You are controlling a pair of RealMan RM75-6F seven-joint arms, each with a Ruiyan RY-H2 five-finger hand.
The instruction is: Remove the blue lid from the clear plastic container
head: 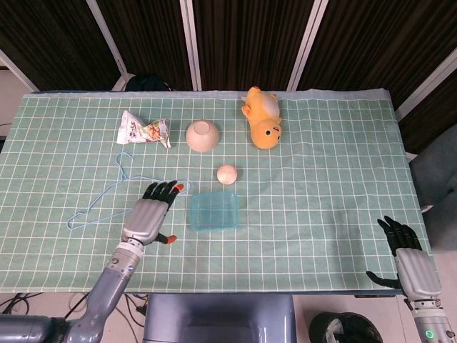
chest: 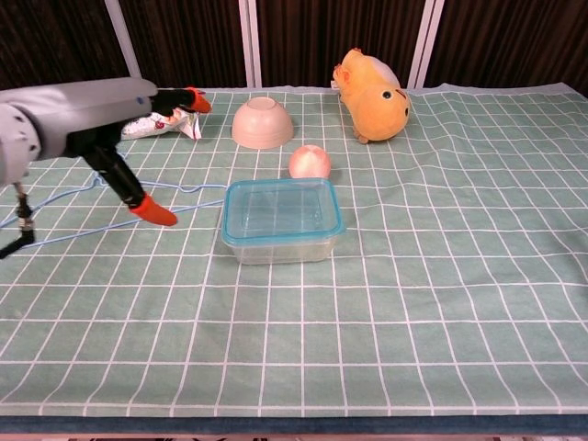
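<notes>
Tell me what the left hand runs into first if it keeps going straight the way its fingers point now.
Judging from the head view, the left hand points toward the far side of the table, so it would probably cross the blue wire hanger first, then head toward the upturned bowl. It passes left of the lidded container. Height is unclear.

Container near table centre, lid on top. Ball just behind container, apart. Bowl upside down, behind and left of ball. Toy far, right of bowl. Packet left of bowl. Hanger left of container. Left hand just left of container, over hanger. Right hand at near right table edge.
</notes>
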